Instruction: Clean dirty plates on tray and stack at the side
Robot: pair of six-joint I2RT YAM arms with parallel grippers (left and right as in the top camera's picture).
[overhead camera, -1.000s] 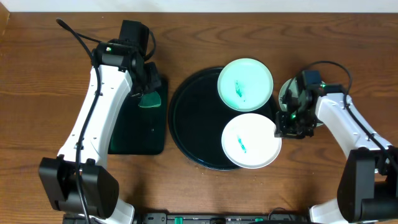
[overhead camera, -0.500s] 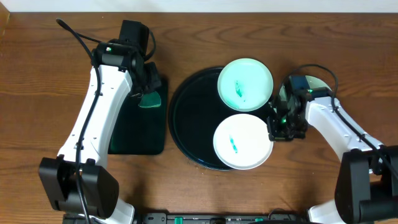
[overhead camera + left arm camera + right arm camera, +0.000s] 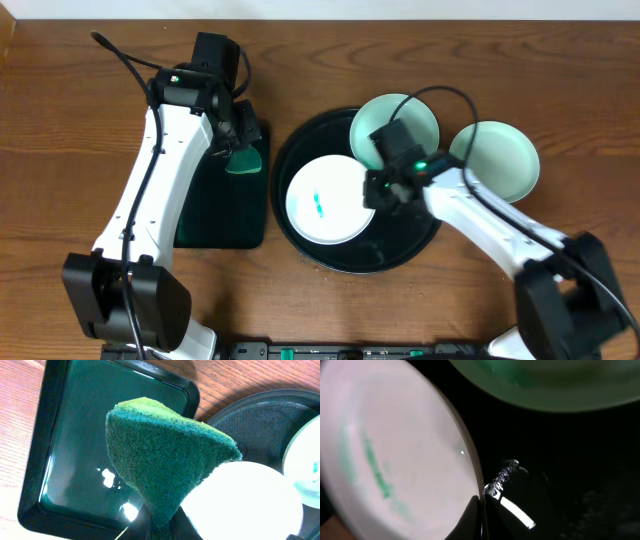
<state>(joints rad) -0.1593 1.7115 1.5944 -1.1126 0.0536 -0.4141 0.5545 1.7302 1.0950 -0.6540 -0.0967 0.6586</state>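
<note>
The round black tray (image 3: 400, 255) holds a white plate (image 3: 322, 200) with a teal smear, lying left of centre. My right gripper (image 3: 373, 190) is shut on that plate's right rim, and in the right wrist view the rim of the plate (image 3: 395, 455) runs between the closed fingers of the gripper (image 3: 481, 520). A pale-mint plate (image 3: 395, 115) sits at the tray's back, partly under my right arm. Another mint plate (image 3: 497, 160) rests on the table right of the tray, showing no smear. My left gripper (image 3: 162, 525) is shut on a green sponge (image 3: 165, 455) above the green tray.
The rectangular dark green tray (image 3: 225, 215) lies left of the black tray, under my left gripper (image 3: 238, 140). My right arm (image 3: 480, 215) stretches diagonally over the black tray's right half. Bare wooden table (image 3: 60, 130) surrounds both trays.
My right gripper closed on the white plate's rim and dragged it left across the tray. The right arm swung over the tray, uncovering the mint plate on the table. The left arm stayed still.
</note>
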